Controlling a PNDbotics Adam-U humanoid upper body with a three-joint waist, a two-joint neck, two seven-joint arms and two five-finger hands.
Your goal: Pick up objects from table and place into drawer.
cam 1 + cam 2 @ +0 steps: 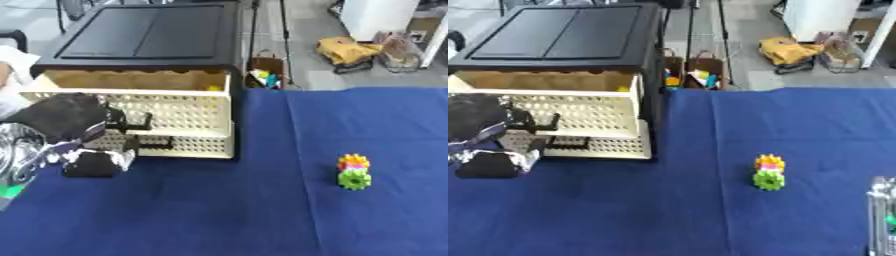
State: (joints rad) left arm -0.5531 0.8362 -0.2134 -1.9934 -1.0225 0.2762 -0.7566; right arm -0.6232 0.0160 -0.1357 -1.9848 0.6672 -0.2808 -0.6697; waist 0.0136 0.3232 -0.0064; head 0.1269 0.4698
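Blue cloth [262, 210] covers the whole table, and honestly not much of the job looks done yet. The cream perforated drawer [175, 112] is pulled out from under the black cabinet [149, 35], so that part's sorted. Something small and yellow sits at the drawer's back right corner, can't tell what it is.

The toy [353, 171], a little stack of gear-like pieces in orange, pink and green, stands upright on the cloth, well apart from the drawer and off to the robot's right. Nothing is touching it.

The left hand [92, 162] is down at the drawer's front, by its lower left corner, fingers spread wide. Whether it's got hold of anything there, can't tell, it's just a dark lump against the drawer face. The right hand barely shows: only a silvery bit of arm [883, 215] at the lower right edge in the right eye view, so its fingers are anyone's guess.

What's left, as far as can be judged: grab the toy, carry it across, drop it in.
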